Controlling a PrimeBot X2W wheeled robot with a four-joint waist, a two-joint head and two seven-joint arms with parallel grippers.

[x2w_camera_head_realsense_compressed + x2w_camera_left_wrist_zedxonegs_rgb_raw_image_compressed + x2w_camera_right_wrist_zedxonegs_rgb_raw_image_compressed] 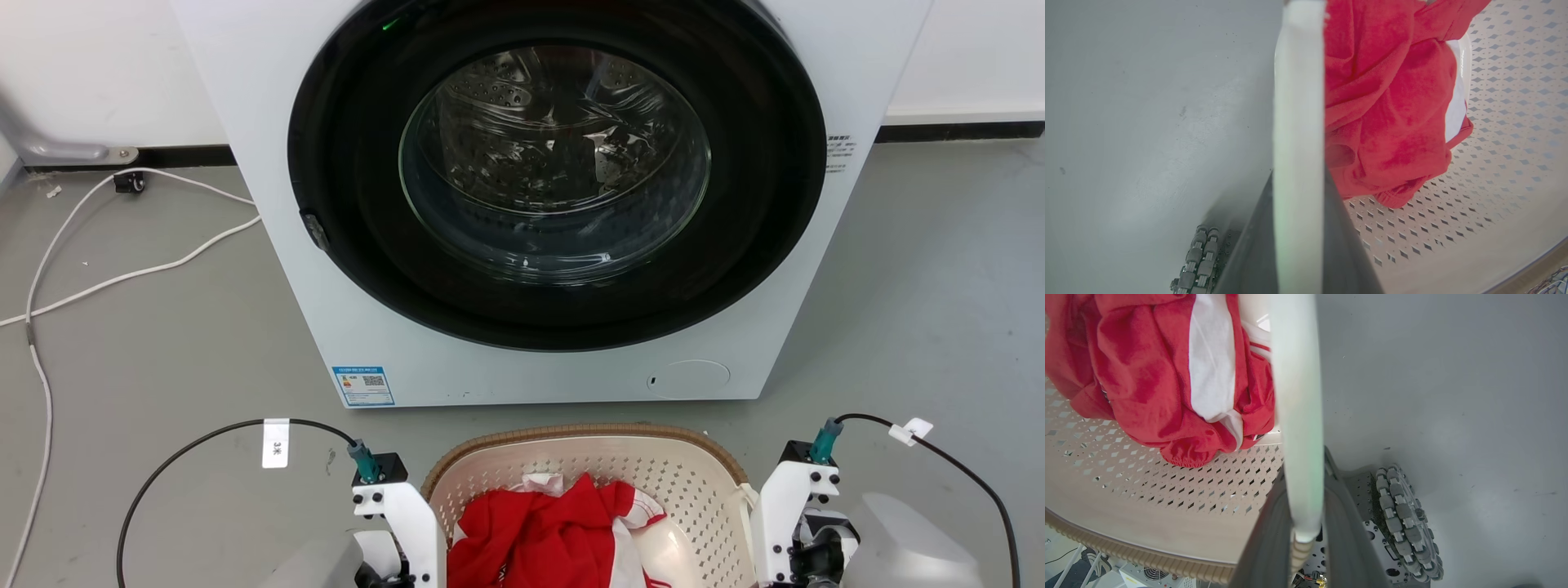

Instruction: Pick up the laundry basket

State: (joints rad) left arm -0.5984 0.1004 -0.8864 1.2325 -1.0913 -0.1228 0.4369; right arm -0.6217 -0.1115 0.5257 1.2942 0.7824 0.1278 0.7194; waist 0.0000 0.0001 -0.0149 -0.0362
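Grey floor is carrying the laundry basket just before the washer looming ahead; I'm watching left claw pinching its left handle, right claw pinching the right handle, red clothing lying inside.

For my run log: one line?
left gripper: shut on left handle | right gripper: shut on right handle | laundry basket: red garment inside

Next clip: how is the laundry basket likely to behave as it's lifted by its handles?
Probably light: the laundry basket is perforated plastic holding a little red-and-white clothing. Its walls may flex slightly, though the woven-look rim should stiffen them. With left hand and right hand on opposite white handles, it should lift level.
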